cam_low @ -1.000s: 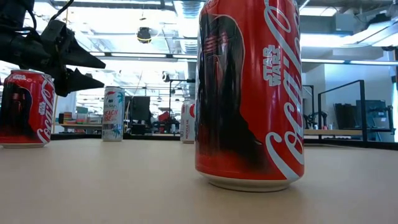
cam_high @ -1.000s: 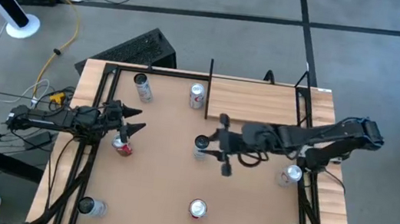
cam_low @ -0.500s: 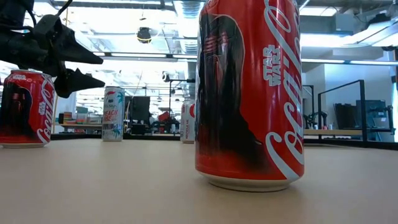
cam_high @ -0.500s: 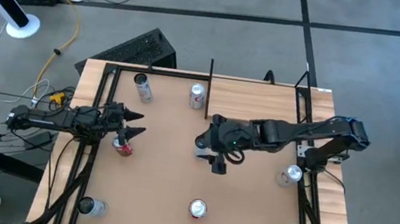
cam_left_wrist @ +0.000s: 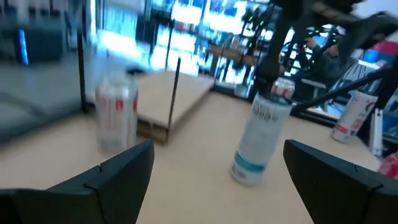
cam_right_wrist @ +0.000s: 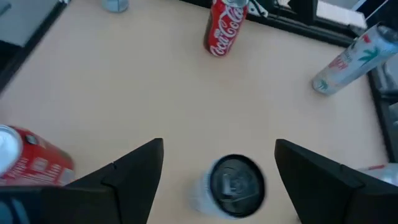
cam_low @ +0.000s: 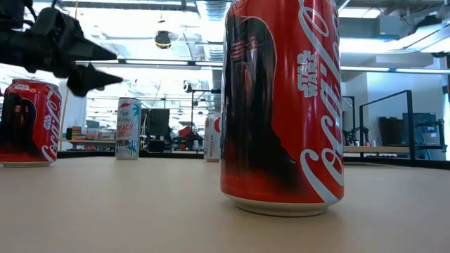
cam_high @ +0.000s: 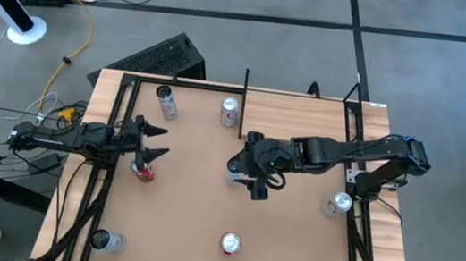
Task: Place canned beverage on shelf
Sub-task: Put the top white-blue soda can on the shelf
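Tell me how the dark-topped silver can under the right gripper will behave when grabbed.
The upright slim silver can with dark top stands on the table below the open right gripper fingers. It looks tall and narrow, so an off-centre touch would probably tip it. On its side, it would likely roll. Its smooth metal may be slippery.

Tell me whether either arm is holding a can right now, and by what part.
Nothing is held. The right gripper hangs open over a dark-topped can mid-table, jaws well above it, not closed. The left gripper is open beside a red can.
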Controlling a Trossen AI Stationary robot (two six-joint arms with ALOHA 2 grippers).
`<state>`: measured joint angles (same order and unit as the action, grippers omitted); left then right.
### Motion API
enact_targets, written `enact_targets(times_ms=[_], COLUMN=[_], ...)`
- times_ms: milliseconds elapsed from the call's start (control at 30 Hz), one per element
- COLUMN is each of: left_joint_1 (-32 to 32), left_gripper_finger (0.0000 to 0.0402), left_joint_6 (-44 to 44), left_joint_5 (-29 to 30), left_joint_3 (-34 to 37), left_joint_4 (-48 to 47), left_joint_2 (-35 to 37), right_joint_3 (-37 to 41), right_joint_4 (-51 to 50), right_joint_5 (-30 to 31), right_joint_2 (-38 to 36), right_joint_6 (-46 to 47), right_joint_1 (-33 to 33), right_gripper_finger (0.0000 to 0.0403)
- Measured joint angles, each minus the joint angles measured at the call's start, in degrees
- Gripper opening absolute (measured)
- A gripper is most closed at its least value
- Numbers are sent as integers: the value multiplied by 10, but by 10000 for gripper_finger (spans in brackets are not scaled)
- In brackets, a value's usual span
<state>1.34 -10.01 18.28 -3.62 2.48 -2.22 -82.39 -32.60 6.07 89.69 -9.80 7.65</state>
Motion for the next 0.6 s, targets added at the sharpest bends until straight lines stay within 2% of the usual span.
enact_targets(times_ms=[133,233,333,433,600], left_joint_1=[0,0,0,0,0], left_gripper_finger=[343,343,343,343,343], left_joint_6=[135,178,182,148,115], left_joint_5=[0,1,1,9,11], left_joint_3=[0,-8,-24,-30,-30], left_joint_4=[63,74,58,44,19], left_joint_2=[0,0,0,0,0], right_joint_3=[0,0,0,0,0], right_joint_4=[4,26,43,41,7], right_joint_5=[0,-1,-2,-8,-51], right_joint_2=[0,0,0,0,5], right_joint_6=[-48,-70,-65,-33,38], right_joint_1=[-14,-28,-42,-50,-53], right_gripper_finger=[330,329,329,329,329])
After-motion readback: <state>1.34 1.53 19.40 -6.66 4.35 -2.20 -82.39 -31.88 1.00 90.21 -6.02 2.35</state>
